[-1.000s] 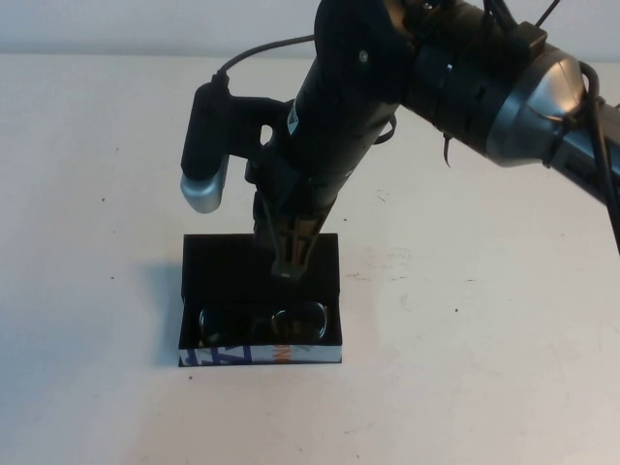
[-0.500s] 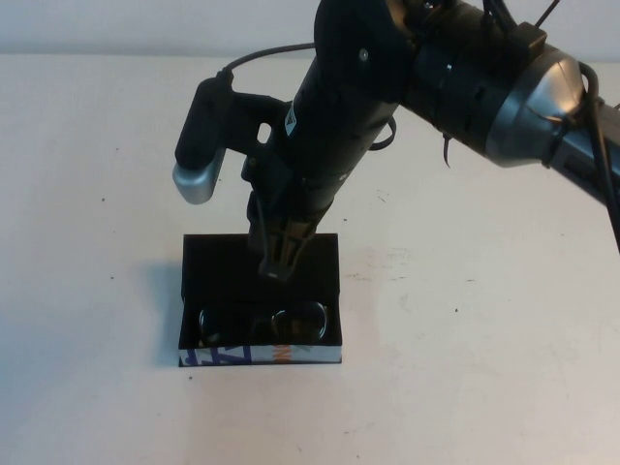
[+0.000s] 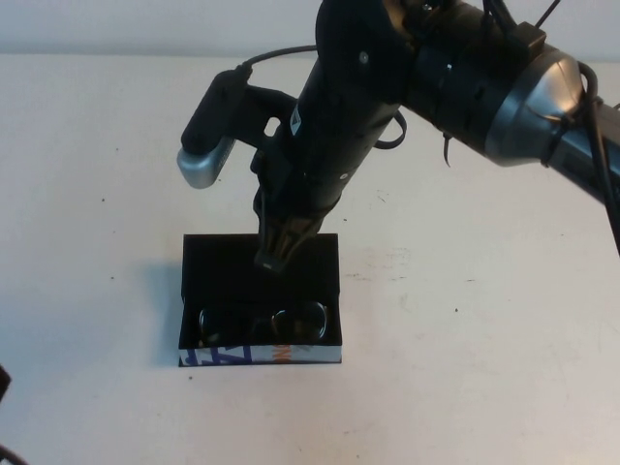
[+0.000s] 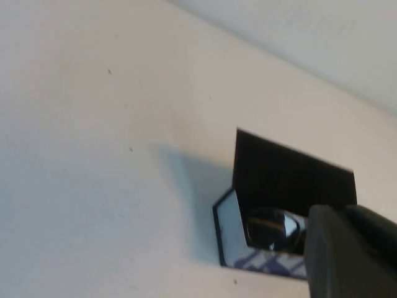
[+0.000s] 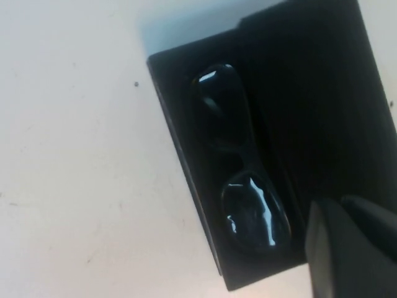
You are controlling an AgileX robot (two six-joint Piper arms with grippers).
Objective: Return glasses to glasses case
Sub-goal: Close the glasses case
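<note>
The black glasses case (image 3: 218, 266) lies open near the front of the table, its white printed front edge (image 3: 262, 355) toward me. The dark glasses (image 3: 300, 322) lie inside it along the front wall, lenses reflecting. My right gripper (image 3: 274, 258) hangs well above the case's rear half, pointing down, shut and empty, clear of the glasses. The right wrist view shows the glasses (image 5: 245, 198) in the case (image 5: 322, 93) beside the right gripper (image 5: 353, 248). My left gripper (image 4: 350, 254) is shut and empty, left of the case (image 4: 291, 174); the glasses (image 4: 273, 226) show there too.
The white tabletop (image 3: 484, 320) stretches bare around the case. The right arm's bulky black and silver body (image 3: 465, 77) reaches in from the far right over the table. A dark sliver (image 3: 3, 383) sits at the near left edge.
My right gripper has tilted above the case, its fingers still shut. The glasses and case have not moved. A dark sliver has appeared at the near left edge.
</note>
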